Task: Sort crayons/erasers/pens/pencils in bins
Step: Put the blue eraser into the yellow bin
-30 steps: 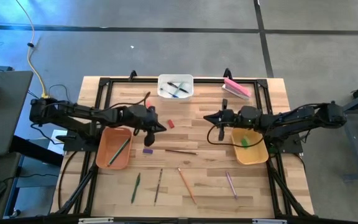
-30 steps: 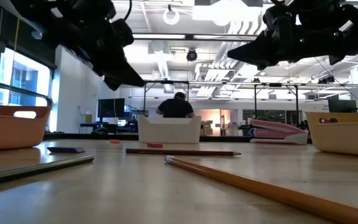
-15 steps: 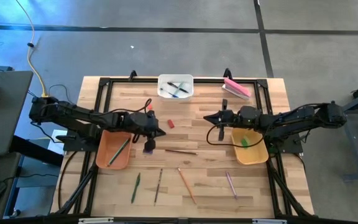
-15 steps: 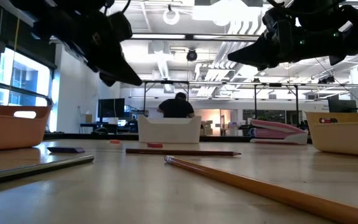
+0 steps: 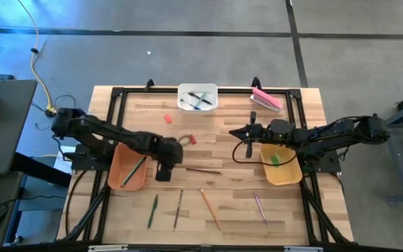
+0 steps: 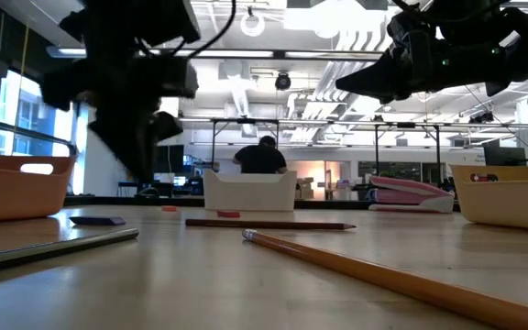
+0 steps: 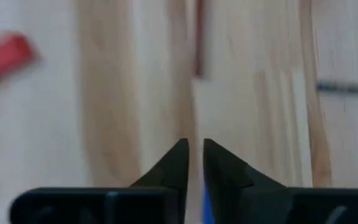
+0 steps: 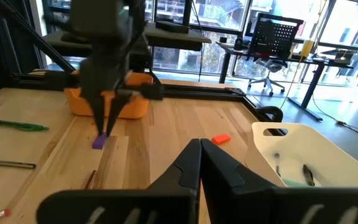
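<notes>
Your left hand (image 5: 164, 171) hangs low over the bench (image 5: 222, 203), just beside the orange-brown bin (image 5: 117, 178), its tips right at a purple eraser (image 8: 99, 142) — the fingers (image 7: 178, 163) stand a narrow slit apart, and you cannot tell whether they touch it. Your right hand (image 5: 232, 132) waits shut above mid-bench, near the mustard bin (image 5: 291, 176). Pens lie in the white bin (image 5: 197, 87); red erasers (image 5: 192, 139) and pencils (image 5: 209, 207) lie loose on the bench.
</notes>
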Tool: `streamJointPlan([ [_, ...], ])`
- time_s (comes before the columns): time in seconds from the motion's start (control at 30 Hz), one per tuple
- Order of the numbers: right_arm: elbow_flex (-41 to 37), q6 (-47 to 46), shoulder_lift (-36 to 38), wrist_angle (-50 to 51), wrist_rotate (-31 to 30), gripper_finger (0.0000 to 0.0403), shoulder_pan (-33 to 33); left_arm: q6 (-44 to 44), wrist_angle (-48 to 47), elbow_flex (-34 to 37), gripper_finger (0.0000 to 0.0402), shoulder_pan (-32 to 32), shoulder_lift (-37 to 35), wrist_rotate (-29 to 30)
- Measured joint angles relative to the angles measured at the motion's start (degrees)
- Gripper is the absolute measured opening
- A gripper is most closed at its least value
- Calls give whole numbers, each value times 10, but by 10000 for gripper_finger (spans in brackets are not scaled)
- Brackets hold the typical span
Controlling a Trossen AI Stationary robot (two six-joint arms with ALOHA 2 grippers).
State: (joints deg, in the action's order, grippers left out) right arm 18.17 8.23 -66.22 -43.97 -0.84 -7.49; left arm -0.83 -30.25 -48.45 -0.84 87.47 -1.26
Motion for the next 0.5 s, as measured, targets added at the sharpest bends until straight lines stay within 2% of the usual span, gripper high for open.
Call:
streamJointPlan([
  [0.3, 0, 0, 0, 7, 0, 0, 0, 0, -71, -23, 144, 30, 64, -6],
  [0.5, 0, -2, 0, 10, 0, 0, 0, -4, -71, -20, 173, 30, 88, 3],
])
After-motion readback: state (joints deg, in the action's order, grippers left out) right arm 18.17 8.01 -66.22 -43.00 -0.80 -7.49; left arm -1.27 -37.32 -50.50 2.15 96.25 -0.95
